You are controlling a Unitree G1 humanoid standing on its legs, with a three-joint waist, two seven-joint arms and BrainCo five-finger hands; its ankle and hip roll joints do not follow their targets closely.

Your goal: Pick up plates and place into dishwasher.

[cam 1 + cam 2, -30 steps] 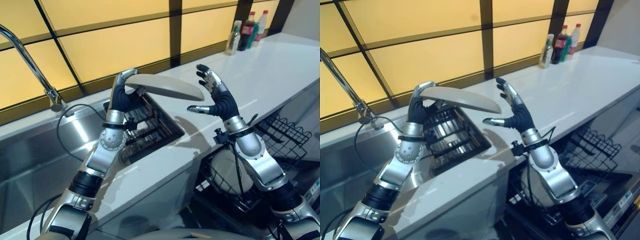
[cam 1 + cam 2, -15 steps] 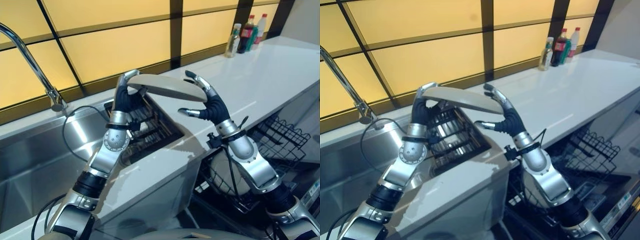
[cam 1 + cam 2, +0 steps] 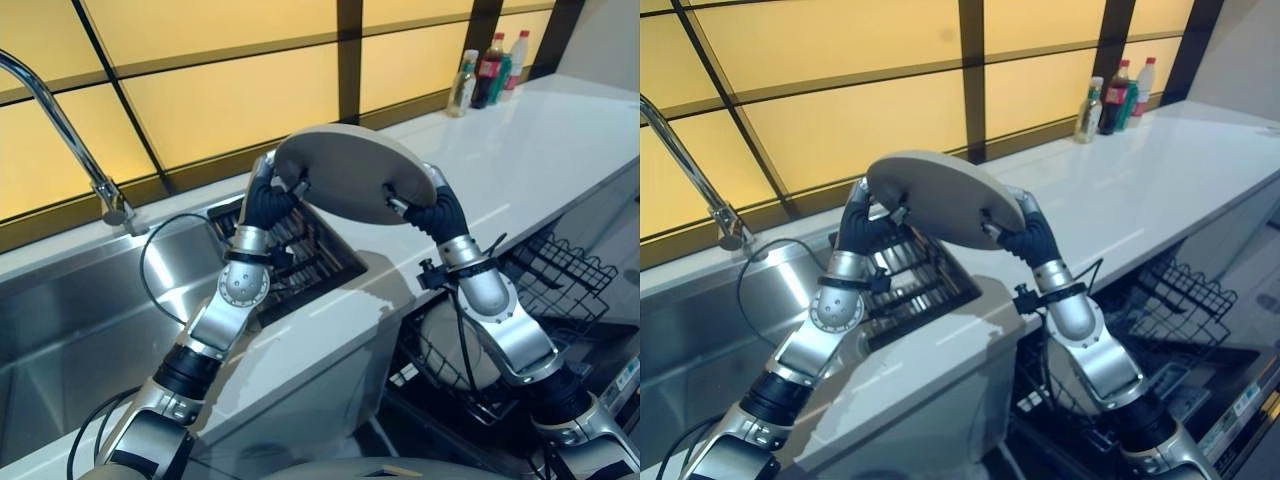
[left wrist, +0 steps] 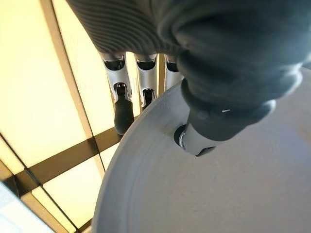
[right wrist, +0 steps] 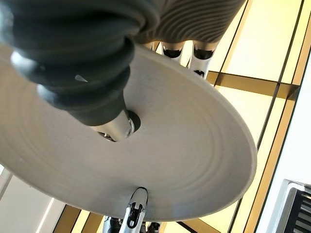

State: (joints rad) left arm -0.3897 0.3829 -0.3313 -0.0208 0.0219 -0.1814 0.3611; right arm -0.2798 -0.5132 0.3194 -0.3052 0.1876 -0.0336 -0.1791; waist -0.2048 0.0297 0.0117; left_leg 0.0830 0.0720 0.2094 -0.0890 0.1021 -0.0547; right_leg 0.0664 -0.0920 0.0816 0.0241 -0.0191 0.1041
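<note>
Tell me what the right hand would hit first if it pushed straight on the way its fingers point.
Probably the left hand. The right hand grips the plate at one edge, pointing across it towards the left hand gripping the opposite edge. Past that stands the yellow window, though depth is hard to judge.

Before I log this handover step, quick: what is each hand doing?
Left hand: shut on the plate, pinching its rim.
Right hand: shut on the same plate, thumb on its face, fingers behind.
</note>
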